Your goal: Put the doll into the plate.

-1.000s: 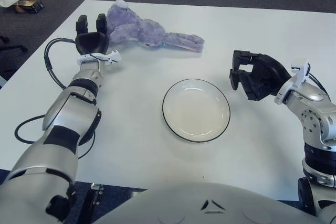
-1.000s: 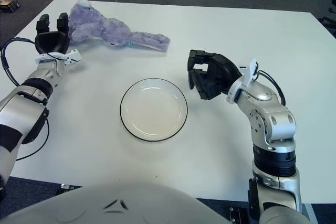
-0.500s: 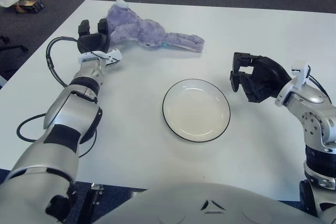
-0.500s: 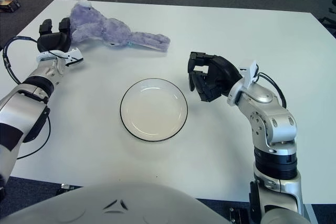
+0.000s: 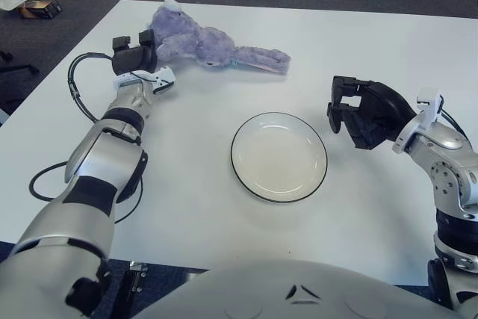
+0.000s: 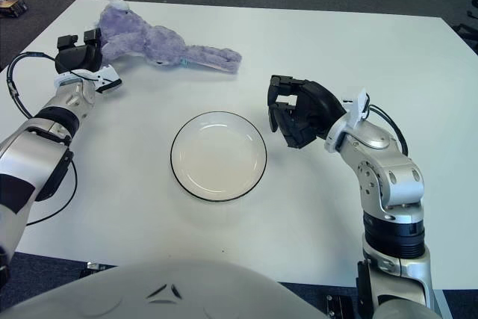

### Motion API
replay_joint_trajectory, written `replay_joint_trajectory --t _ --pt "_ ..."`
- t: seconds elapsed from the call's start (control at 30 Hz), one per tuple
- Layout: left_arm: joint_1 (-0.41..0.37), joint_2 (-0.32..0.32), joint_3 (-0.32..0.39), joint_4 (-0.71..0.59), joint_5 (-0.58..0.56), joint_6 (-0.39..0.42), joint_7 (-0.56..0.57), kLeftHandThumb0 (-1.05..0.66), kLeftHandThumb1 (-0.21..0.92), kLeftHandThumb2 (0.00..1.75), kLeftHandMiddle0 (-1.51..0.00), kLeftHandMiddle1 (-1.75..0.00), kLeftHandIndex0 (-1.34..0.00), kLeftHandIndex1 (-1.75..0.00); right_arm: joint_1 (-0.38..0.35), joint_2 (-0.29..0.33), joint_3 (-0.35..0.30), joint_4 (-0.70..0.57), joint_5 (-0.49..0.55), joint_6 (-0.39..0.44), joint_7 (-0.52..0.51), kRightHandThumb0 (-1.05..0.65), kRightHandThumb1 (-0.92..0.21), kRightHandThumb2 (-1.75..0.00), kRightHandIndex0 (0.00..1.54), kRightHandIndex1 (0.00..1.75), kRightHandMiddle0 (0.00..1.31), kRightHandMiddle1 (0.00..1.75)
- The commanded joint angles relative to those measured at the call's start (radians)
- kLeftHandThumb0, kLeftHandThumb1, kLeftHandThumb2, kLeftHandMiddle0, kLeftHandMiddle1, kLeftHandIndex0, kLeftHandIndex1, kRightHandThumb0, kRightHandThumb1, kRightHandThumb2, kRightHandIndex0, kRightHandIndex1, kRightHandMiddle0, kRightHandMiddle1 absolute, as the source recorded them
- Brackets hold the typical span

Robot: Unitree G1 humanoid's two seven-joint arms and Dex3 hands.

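My left robot hand (image 5: 133, 55) is at the far left of the white table (image 5: 224, 207), right beside the head of the purple doll (image 5: 205, 44). Its dark fingers (image 5: 147, 39) point to the back of the table, past the left side of the plush, and sit against its near edge, but I cannot tell whether they actually grip it or only touch it. The doll lies flat on the table, head toward my left, its long thin body stretching to the right, well apart from the plate (image 5: 279, 157).

The plate is round, white with a dark rim, and stands in the middle of the table with nothing in it.

My right robot hand (image 6: 296, 113) shows just to the right of the plate, close to its rim but not touching it. Its fingers (image 6: 278, 102) are curled downward in a loose claw and hold nothing.

A black cable (image 5: 78, 95) loops beside my left forearm. Off the table, on the dark floor at the far left, lies a small box (image 5: 37, 7)
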State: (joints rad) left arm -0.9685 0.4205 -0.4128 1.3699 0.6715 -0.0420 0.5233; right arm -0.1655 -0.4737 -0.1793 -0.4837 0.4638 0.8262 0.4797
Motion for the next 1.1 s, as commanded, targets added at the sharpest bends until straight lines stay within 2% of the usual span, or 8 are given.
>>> replay_joint_trajectory --t 0.0,0.27,0.5,0.77,0.9,1.0,1.03,1.07 --pt "-0.015 -0.009 0.006 0.0 -0.004 0.019 0.025 -0.78 0.45 0.79 0.0 -0.87 0.0 -0.67 0.017 -0.011 -0.012 -0.014 0.014 -0.014 0.001 -0.01 -0.03 -1.6 0.82 1.75 0.69 1.58" --pt "-0.027 -0.025 0.041 0.0 -0.032 0.047 0.022 -0.78 0.54 0.75 0.0 -0.87 0.0 -0.62 0.038 -0.017 -0.008 -0.038 0.003 -0.029 0.001 -0.01 -0.05 -1.58 0.78 1.75 0.68 1.61" --pt "-0.039 -0.033 0.055 0.002 -0.049 0.062 -0.005 -0.78 0.59 0.72 0.0 -0.89 0.0 -0.65 0.052 -0.026 -0.003 -0.039 0.0 -0.049 0.012 -0.01 -0.04 -1.58 0.78 1.75 0.7 1.58" --pt "-0.053 -0.036 0.06 0.002 -0.053 0.076 -0.04 -0.78 0.64 0.68 0.0 -1.08 0.0 -0.75 0.06 -0.031 0.002 -0.038 0.001 -0.059 0.02 -0.01 -0.06 -1.54 0.75 1.75 0.72 1.53" --pt "-0.058 -0.036 0.063 0.002 -0.055 0.074 -0.064 -0.67 0.57 0.79 -0.23 -1.37 0.0 -1.12 0.068 -0.028 -0.001 -0.037 0.004 -0.065 0.018 -0.01 -0.07 -1.53 0.74 1.75 0.74 1.51" --pt "-0.06 -0.036 0.066 0.002 -0.058 0.072 -0.077 -0.64 0.53 0.87 -0.33 -1.54 0.0 -1.35 0.072 -0.025 -0.004 -0.038 0.008 -0.068 0.017 -0.01 -0.07 -1.52 0.74 1.75 0.74 1.51" --pt "-0.06 -0.036 0.067 0.002 -0.06 0.072 -0.083 -0.63 0.52 0.87 -0.39 -1.58 -0.02 -1.4 0.072 -0.024 -0.003 -0.038 0.009 -0.069 0.017 -0.01 -0.07 -1.52 0.74 1.75 0.73 1.52" --pt "-0.06 -0.036 0.067 0.003 -0.061 0.072 -0.086 -0.61 0.51 0.88 -0.52 -1.64 -0.06 -1.47 0.072 -0.023 -0.002 -0.038 0.008 -0.07 0.016 -0.01 -0.08 -1.52 0.74 1.75 0.72 1.52"
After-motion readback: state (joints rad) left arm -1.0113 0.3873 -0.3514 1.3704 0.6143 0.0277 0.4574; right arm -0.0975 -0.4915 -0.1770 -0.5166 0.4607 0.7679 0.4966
